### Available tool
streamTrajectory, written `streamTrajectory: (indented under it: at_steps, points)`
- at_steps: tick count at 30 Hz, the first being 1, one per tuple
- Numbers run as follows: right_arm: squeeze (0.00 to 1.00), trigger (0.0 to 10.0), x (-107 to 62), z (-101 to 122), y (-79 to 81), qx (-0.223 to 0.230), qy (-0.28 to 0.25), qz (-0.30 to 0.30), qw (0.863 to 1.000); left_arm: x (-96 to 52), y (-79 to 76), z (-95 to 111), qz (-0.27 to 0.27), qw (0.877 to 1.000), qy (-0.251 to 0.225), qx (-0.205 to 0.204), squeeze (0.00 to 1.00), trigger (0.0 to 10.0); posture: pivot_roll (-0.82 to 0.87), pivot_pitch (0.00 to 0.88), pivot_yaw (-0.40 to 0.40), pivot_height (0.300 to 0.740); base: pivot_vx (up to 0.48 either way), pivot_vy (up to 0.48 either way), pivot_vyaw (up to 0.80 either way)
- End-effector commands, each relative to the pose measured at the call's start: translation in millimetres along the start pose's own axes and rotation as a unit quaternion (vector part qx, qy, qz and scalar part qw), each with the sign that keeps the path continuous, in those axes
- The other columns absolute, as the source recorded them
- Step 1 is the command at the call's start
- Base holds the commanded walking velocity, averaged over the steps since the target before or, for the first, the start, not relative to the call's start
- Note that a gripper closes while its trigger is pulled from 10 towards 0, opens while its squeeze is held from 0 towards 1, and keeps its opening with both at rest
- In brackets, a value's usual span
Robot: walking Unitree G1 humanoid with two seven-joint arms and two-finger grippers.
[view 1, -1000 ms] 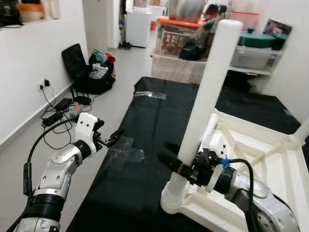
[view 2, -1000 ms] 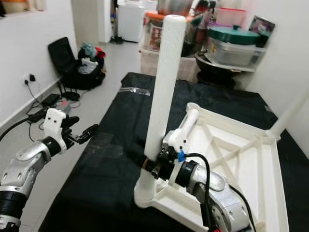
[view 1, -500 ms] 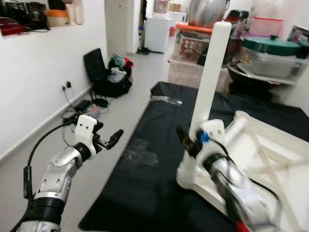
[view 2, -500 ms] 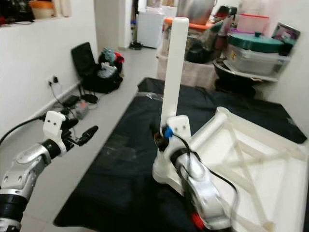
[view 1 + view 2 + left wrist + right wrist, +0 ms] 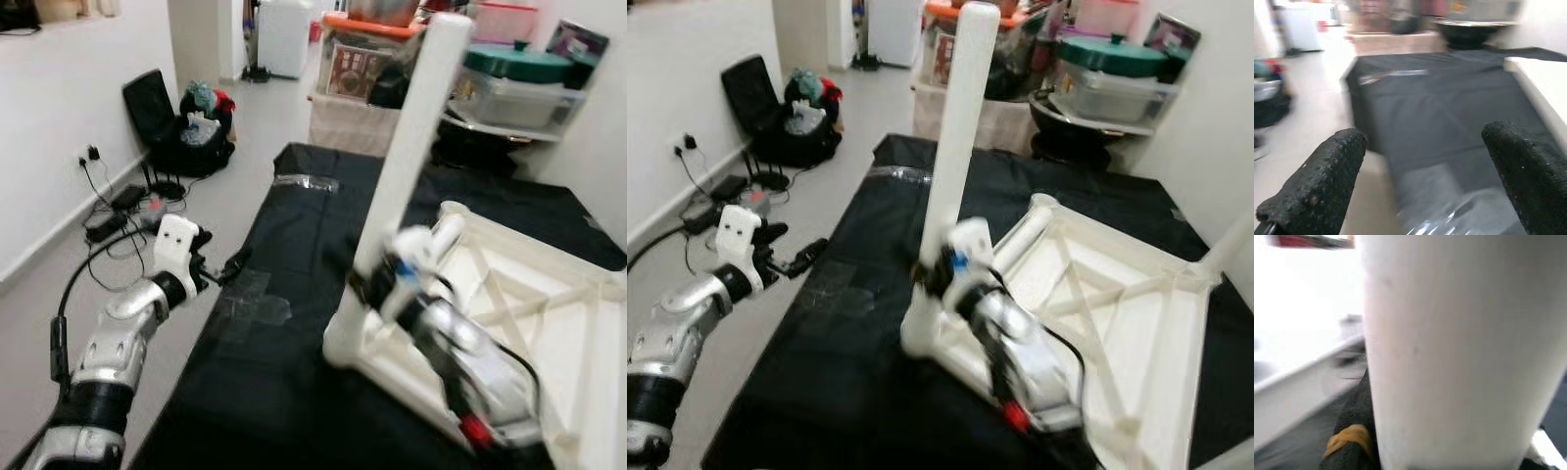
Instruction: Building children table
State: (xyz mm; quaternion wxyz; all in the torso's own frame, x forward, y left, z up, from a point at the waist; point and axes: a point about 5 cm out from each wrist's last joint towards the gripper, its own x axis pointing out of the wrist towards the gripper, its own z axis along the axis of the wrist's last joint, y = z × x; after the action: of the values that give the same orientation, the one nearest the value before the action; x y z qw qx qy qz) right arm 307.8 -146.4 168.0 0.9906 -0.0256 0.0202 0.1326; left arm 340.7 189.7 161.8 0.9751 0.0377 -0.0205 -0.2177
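Observation:
A white children's table [image 5: 1097,284] lies upside down on a black mat [image 5: 284,392]. One white table leg [image 5: 407,157] stands upright in the table's near left corner socket. My right gripper [image 5: 377,282] is shut around the lower part of this leg; in the right wrist view the leg [image 5: 1459,352] sits right against a black finger [image 5: 1352,431] that has an orange band. My left gripper [image 5: 231,266] hovers open and holds nothing at the mat's left edge, apart from the table. In the left wrist view its fingers [image 5: 1317,186] stand wide above the mat.
Another white leg [image 5: 1227,240] rises at the table's far right corner. Storage bins and pots [image 5: 509,83] crowd the back. A black bag [image 5: 181,142] and cables [image 5: 118,215] lie on the floor by the left wall.
My right arm has swung round the leg, its wrist now above the socket, while the leg stays upright. The camera shifted. The left gripper holds about the same place.

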Motion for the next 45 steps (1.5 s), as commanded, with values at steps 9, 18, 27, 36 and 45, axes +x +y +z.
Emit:
streamTrajectory:
  at_steps: [9,18,27,36,45]
  points:
    - [0.0,10.0,-71.9,-38,36.7,0.13,0.072,0.425,0.893,-3.4,6.7,-1,0.006,1.0,0.009,0.003,0.0,10.0,0.06,0.0,-0.078,0.74,0.0,0.0,0.0]
    - [0.0,10.0,-21.3,-91,-5.3,0.083,0.216,-0.029,0.973,-4.1,4.4,-5,0.007,1.0,0.014,0.003,0.0,10.0,0.06,0.0,-0.081,0.74,0.0,0.0,0.0]
    - [0.0,10.0,-67.1,-55,43.1,0.108,0.105,0.369,0.917,-5.0,7.7,-5,0.008,1.0,0.02,0.006,0.0,10.0,0.05,0.0,-0.074,0.74,0.0,0.0,0.0]
    - [0.0,10.0,-63.6,-48,27.4,0.106,0.091,0.371,0.918,-3.3,5.3,-6,0.003,1.0,0.021,0.004,0.0,10.0,0.06,0.0,-0.076,0.74,0.0,0.0,0.0]
    - [0.0,10.0,-34.0,-95,1.5,0.038,0.229,-0.027,0.972,-7.1,7.8,-9,0.008,1.0,0.028,0.004,0.0,10.0,0.06,0.0,-0.08,0.74,0.0,0.0,0.0]
